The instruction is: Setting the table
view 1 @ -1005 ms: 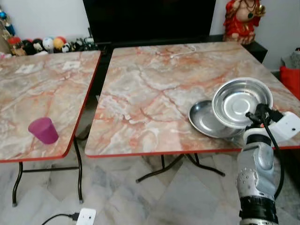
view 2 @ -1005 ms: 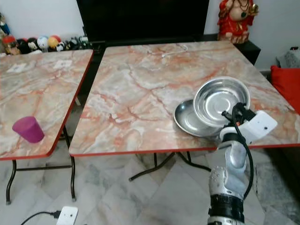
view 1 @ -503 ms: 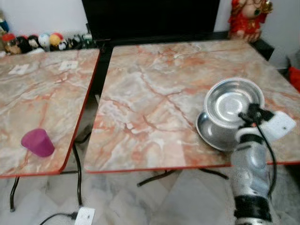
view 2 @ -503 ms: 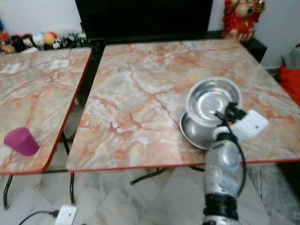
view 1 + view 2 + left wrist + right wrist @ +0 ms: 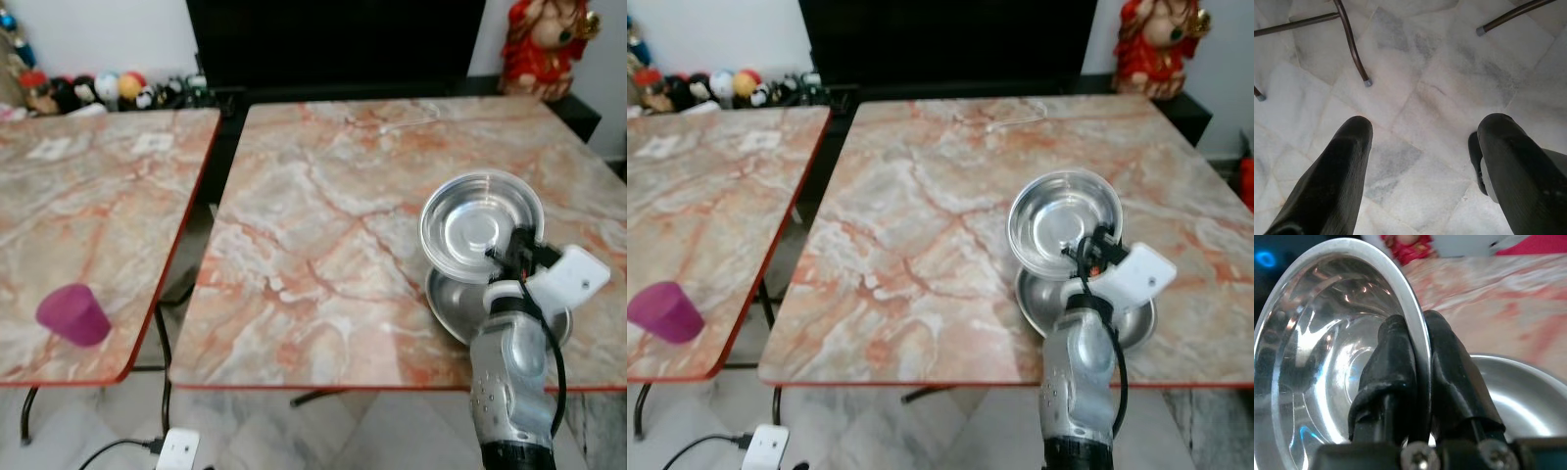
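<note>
My right gripper is shut on the rim of a steel bowl, holding it tilted above the marble table. In the right wrist view the two black fingers pinch the bowl's rim. A second steel bowl lies flat on the table just below the held one, near the front edge. A purple cup lies on the left table near its front edge. My left gripper hangs open over the floor.
A gap separates the two tables. A red figurine stands at the far right beyond the table. Small toys line the wall at the back left. The white piece with a cable above the floor is part of my left gripper.
The camera has shifted, so the whole scene sits differently. The held bowl has moved to the left relative to the lower bowl.
</note>
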Available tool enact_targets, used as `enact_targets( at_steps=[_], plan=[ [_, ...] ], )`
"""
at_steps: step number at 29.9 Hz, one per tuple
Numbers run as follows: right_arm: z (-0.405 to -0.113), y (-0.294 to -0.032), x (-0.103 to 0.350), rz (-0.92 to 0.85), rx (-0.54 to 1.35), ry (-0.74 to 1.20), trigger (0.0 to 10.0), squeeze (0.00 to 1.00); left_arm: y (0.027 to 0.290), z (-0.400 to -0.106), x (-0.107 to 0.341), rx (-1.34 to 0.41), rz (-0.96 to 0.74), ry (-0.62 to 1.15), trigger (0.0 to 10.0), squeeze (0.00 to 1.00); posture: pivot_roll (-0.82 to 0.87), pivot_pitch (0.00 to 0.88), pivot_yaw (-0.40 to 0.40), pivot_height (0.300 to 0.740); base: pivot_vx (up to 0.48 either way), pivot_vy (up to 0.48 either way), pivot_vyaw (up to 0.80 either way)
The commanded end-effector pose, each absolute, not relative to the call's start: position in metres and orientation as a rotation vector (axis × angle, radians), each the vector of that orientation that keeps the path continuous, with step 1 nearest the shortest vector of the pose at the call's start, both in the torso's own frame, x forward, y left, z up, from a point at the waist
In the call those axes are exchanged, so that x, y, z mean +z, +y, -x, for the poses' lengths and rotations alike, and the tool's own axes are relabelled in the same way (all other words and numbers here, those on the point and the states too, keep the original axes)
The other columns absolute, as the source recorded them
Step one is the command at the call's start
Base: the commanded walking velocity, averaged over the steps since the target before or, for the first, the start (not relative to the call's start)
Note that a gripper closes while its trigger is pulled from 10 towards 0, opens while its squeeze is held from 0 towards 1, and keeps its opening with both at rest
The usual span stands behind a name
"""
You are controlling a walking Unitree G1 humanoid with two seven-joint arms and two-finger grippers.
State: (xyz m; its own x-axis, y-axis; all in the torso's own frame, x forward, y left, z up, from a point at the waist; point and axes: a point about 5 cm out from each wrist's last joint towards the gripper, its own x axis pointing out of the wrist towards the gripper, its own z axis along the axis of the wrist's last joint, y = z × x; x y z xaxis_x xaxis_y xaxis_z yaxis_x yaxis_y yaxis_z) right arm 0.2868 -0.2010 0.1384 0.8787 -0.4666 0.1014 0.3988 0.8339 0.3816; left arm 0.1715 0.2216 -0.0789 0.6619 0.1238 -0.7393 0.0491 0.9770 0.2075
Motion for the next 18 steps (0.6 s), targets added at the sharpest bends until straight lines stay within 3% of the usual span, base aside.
enact_targets(
  at_steps=[1, 6, 18],
  plan=[
    [-0.283, -0.202, 0.156, -0.323, -0.491, -0.236, 10.0, 0.00, 0.225, -0.173, -0.078, 0.040, -0.226, 0.848, 10.0, 0.00, -0.10, 0.025, 0.050, 0.732, 0.000, 0.000, 0.00],
    [-0.265, -0.205, 0.148, -0.413, -0.643, -0.072, 10.0, 0.00, 0.228, -0.175, -0.076, 0.040, -0.237, 0.839, 10.0, 0.00, -0.11, 0.037, 0.057, 0.732, 0.000, 0.000, 0.00],
    [-0.273, -0.204, 0.122, -0.605, -0.651, 0.132, 10.0, 0.00, 0.225, -0.178, -0.075, 0.032, -0.233, 0.827, 10.0, 0.00, -0.10, 0.044, 0.058, 0.732, 0.000, 0.000, 0.00]
  ],
)
